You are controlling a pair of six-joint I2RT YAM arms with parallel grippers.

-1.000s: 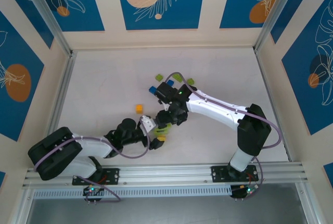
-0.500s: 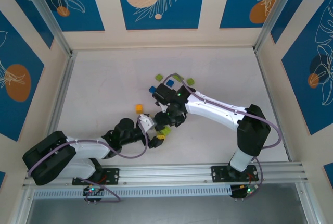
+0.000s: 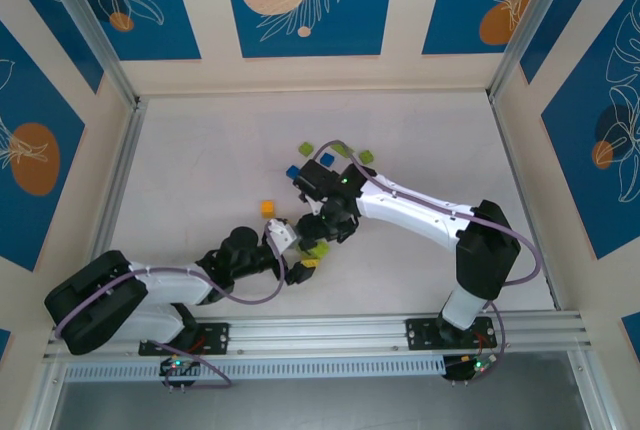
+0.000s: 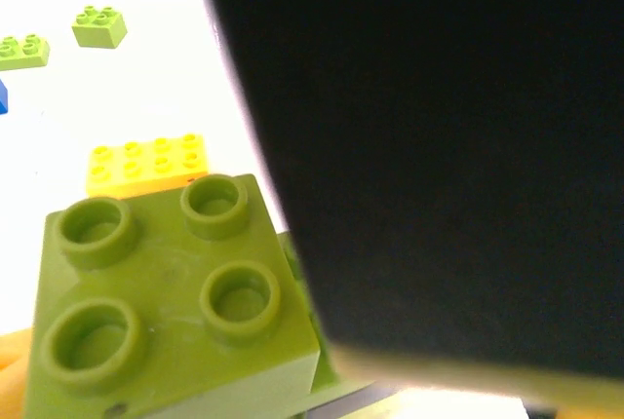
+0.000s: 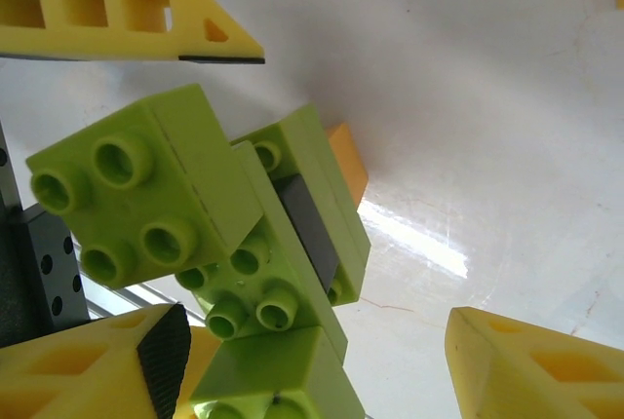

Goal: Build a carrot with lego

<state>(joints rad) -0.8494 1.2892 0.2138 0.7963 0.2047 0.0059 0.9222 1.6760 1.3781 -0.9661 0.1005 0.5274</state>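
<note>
Nearest you, your left gripper [image 3: 291, 243] stood with its jaws wide apart and the clump of lime green studded plastic bricks [image 5: 244, 244] held between them. That clump was held up above the white table [image 3: 200, 170], with a dark brick [image 5: 307, 229] sandwiched inside and an orange brick [image 5: 347, 161] against it. Your right gripper [image 3: 323, 236] hung over it with its yellow fingers [image 5: 117, 361] spread, gripping nothing. Beyond lay a loose orange-yellow brick [image 3: 267, 208], then two blue bricks [image 3: 292, 172], and farthest, small lime green bricks [image 3: 343, 148].
</note>
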